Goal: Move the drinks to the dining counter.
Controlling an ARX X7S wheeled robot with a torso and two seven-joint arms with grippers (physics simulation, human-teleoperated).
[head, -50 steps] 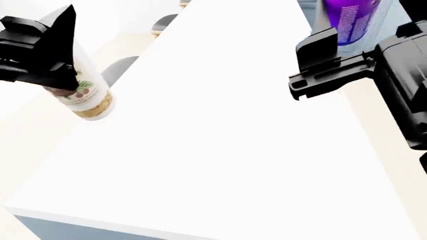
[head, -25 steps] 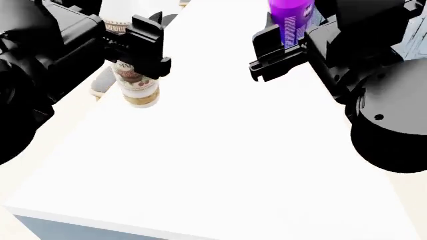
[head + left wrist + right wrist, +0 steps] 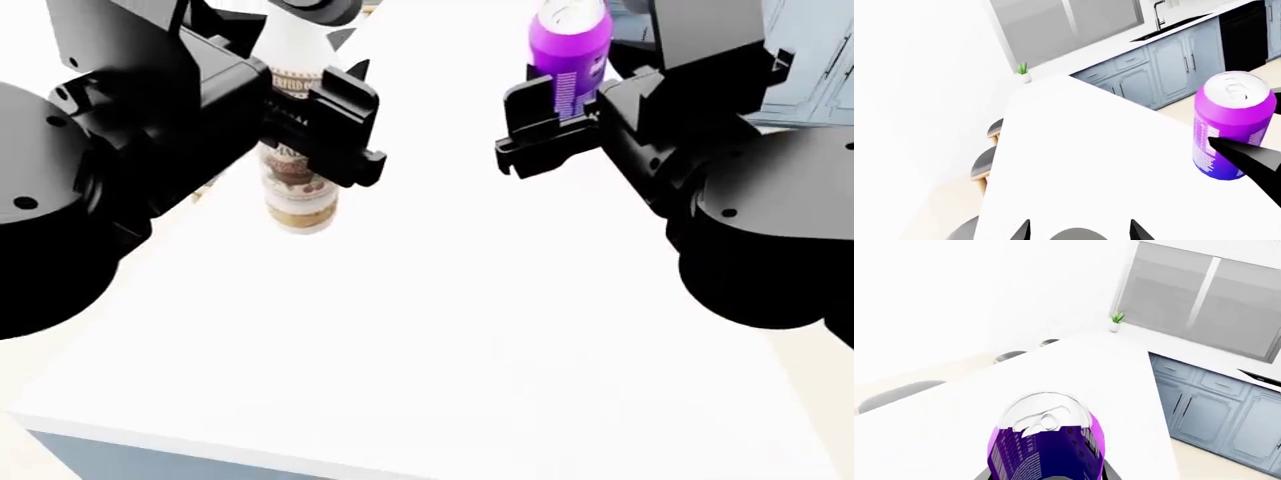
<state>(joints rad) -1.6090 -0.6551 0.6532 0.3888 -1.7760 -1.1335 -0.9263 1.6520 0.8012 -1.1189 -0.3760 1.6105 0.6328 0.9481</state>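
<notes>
The dining counter (image 3: 441,330) is a long white top running away from me. My left gripper (image 3: 316,135) is shut on the white bottle (image 3: 299,185) with its brown fruit label, holding it upright over the counter's left side. In the left wrist view only the bottle's grey cap (image 3: 1077,235) shows between the left gripper (image 3: 1079,231) fingertips. My right gripper (image 3: 567,100) is shut on the purple can (image 3: 571,45), upright over the counter's right side. The right wrist view has the can (image 3: 1047,445) filling the right gripper (image 3: 1047,475). The can (image 3: 1234,132) also shows in the left wrist view.
Grey round stools (image 3: 984,165) (image 3: 894,392) line the counter's left side. A small potted plant (image 3: 1024,72) (image 3: 1116,322) stands at its far end. Blue-grey cabinets (image 3: 1167,70) (image 3: 1214,405) with a sink run along the wall beyond the right side.
Both arms have swung in over the counter. The bottle went from tilted at the far left to upright and further right; the can moved left.
</notes>
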